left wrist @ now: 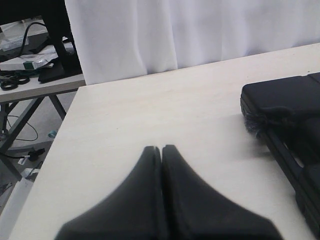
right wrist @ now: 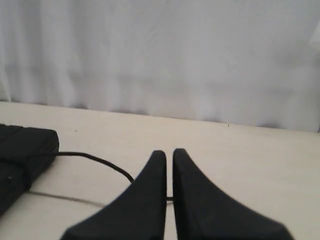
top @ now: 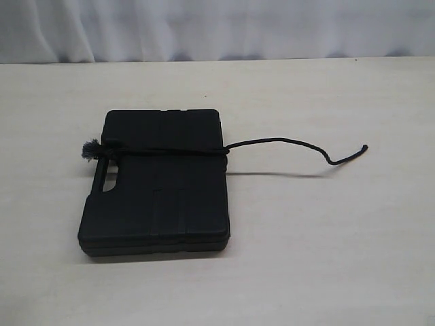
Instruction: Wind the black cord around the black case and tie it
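On the pale table, the black case lies flat. The black cord crosses its lid near the handle slot, tail trailing right, so the wrap looks done. The left gripper, fingers pressed together, and the right gripper, fingers a sliver apart, both hold nothing.

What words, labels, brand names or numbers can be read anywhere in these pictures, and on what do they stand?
No text can be read in any view.
black case: plain ribbed lid, no logo, label or number shows.
black cord: no tag on it.
side-table clutter in the left wrist view: too blurred and small to tell whether it bears any print.
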`<state>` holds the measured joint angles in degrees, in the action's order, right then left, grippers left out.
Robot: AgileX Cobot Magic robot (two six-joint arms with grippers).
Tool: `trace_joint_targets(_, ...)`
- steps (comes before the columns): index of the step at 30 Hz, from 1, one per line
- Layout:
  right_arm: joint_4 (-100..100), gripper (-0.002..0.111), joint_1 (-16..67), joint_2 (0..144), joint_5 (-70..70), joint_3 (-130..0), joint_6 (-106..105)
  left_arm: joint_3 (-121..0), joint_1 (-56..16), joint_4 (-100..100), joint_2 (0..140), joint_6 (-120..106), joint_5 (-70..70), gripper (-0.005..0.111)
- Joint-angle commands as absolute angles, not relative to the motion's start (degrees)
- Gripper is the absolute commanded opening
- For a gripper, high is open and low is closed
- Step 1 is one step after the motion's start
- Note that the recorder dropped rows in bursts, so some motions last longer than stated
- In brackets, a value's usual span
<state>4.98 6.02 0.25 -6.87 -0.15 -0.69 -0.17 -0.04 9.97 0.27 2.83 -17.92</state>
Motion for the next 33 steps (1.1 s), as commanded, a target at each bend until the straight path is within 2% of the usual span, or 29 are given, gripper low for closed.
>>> trace_joint_targets(1,5.95,0.004,6.08,0.00,-11.99,0.00,-0.40,0.00,-0.41,10.00,0.00,3.10,-18.00,0.000)
trace_joint_targets(9,6.81,0.004,6.08,0.00,-19.03,0.00,-0.40,0.00,-0.41,10.00,0.00,3.10,-18.00,0.000)
trace_joint_targets(33,6.81,0.004,6.08,0.00,-19.29,0.00,-0.40,0.00,-0.41,10.00,0.00,3.10,-18.00,0.000)
